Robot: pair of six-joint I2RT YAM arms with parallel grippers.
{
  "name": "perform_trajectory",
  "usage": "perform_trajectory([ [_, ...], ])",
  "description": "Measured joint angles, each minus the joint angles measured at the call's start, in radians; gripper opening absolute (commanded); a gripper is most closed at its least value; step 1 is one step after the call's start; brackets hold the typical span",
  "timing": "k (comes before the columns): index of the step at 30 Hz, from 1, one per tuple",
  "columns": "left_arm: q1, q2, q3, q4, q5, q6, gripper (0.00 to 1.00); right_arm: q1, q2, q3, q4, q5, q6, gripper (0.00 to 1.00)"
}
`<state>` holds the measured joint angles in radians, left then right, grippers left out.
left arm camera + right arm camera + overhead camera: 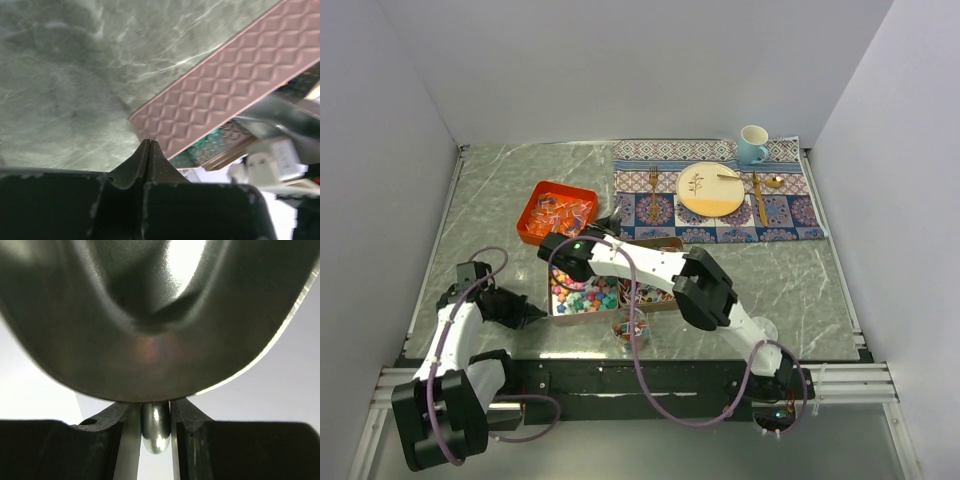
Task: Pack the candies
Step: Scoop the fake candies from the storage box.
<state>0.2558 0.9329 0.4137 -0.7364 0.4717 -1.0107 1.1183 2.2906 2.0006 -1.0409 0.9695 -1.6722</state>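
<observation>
The candies (584,296), chunky colourful lumps, fill the left part of a brown box (561,312) at mid-table; slim wrapped pieces (656,294) lie in its right part. A small glass jar (630,329) with candies stands in front of the box. My right gripper (609,227) reaches over the box's far edge and is shut on the handle of a shiny metal scoop (150,315), whose bowl fills the right wrist view above the gripper (156,407). My left gripper (536,313) is shut and empty, just left of the box; its tip (148,143) nearly touches the quilted pink box wall (225,85).
An orange tray (557,212) with clear-wrapped pieces sits behind the box on the left. A patterned placemat (790,215) at the back right holds a plate (710,190), gold cutlery (760,200) and a blue mug (752,145).
</observation>
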Motion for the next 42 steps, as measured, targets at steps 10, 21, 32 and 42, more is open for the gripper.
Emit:
perform_trajectory([
  [10,-0.023,0.058,-0.002,0.007,-0.007,-0.006,0.01,0.035,0.104,0.089,-0.054,-0.013,0.131,0.0],
  [21,-0.026,0.093,-0.002,0.038,0.006,-0.033,0.01,0.087,0.045,0.004,-0.082,-0.064,0.198,0.0],
  [32,-0.019,0.081,-0.002,0.057,0.027,-0.041,0.01,0.103,0.127,0.1,-0.142,-0.118,0.312,0.0],
  [42,-0.017,0.103,-0.002,0.105,0.047,-0.054,0.01,0.116,0.085,0.029,-0.104,-0.272,0.321,0.0],
])
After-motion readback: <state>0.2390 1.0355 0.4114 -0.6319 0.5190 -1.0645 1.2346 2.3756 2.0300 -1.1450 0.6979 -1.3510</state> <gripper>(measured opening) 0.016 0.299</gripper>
